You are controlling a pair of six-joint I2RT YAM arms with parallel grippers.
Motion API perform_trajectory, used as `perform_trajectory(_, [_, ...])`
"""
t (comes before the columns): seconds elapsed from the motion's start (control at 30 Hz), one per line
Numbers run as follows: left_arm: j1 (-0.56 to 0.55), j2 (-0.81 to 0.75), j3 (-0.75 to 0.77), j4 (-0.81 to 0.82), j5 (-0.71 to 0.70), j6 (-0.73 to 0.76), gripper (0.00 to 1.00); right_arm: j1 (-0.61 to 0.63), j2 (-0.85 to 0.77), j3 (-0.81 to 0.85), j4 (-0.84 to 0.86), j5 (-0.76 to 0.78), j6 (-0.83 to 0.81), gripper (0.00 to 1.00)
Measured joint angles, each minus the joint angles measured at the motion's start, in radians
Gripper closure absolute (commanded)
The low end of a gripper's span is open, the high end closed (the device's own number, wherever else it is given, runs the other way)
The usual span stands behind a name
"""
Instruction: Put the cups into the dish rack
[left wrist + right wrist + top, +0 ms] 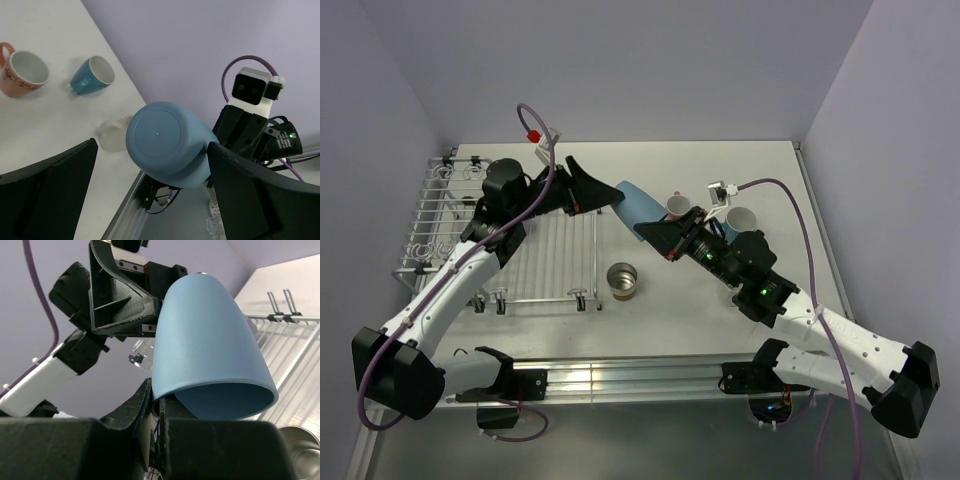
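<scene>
A mid-blue cup [636,207] hangs in mid-air between the two arms, beyond the right edge of the dish rack [450,215]. My right gripper [662,238] is shut on its rim, one finger inside and one outside [162,400]. My left gripper [603,190] is open, with its fingers on either side of the cup's base [167,142]; the base is close to the right finger [260,190] and apart from the left one. A steel cup [622,280] stands on the table. A salmon-pink cup [678,207] and a light blue cup with white inside [740,218] stand farther back.
The rack's wire grid fills the table's left side and shows in the right wrist view [295,355]. A pale cup [112,136] lies blurred near the table's edge in the left wrist view. A metal rail [620,378] runs along the near edge.
</scene>
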Motion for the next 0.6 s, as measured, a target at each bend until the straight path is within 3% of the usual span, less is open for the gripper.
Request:
perform_trajectory(0.27, [0.000,0.002,-0.014,0.121,0.084,-0.073,0.01,0.000,0.029,0.028,0.051,-0.047,-0.002,1.00])
perform_trajectory(0.6, [0.000,0.002,-0.021,0.140,0.097,-0.091,0.03,0.000,0.090,0.047,0.083,-0.089,0.002,1.00])
